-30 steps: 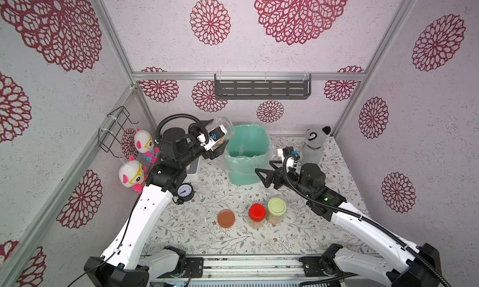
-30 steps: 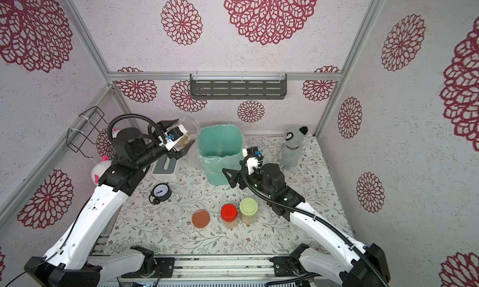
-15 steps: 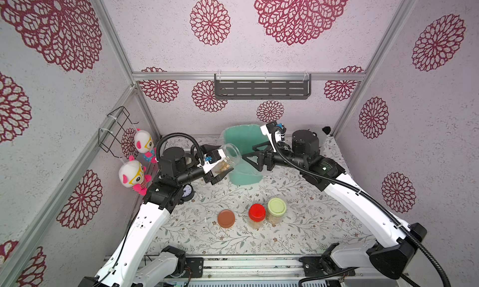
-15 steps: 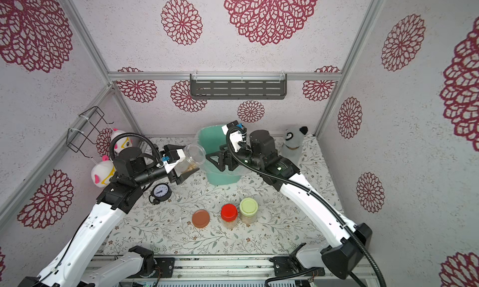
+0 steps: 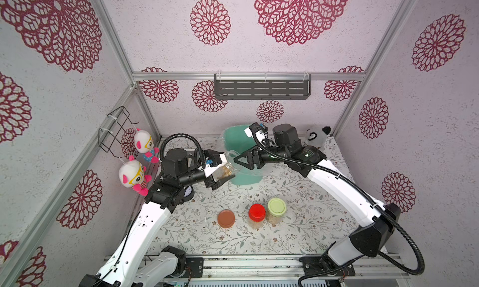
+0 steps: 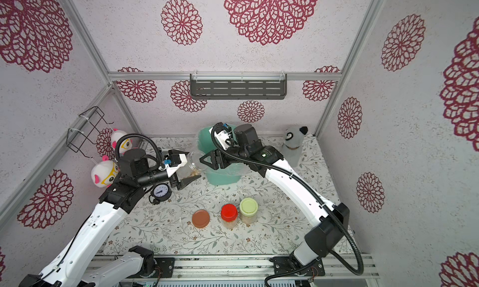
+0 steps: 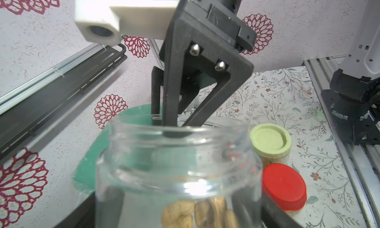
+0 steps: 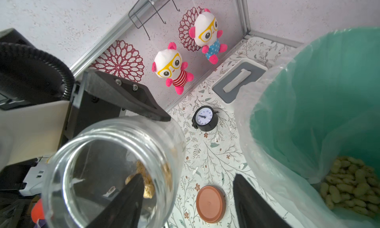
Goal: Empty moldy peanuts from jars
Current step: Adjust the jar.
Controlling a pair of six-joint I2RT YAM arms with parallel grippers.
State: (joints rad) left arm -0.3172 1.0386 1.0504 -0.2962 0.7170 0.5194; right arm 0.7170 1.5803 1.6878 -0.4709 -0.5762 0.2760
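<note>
There's the left gripper (image 5: 223,172) clamping the open jar (image 5: 229,165) on a slant, mouth aimed straight at the right gripper (image 5: 241,164); those jaws stand apart, straddling the rim; bin (image 5: 246,178) just beyond.

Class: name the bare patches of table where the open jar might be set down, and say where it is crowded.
Bare: the strip from the brown lid, red-lidded jar and green-lidded jar to the front rail; also from that row to the bin. Crowded: back left, around the clock, the grey-and-white box and the bin.
</note>
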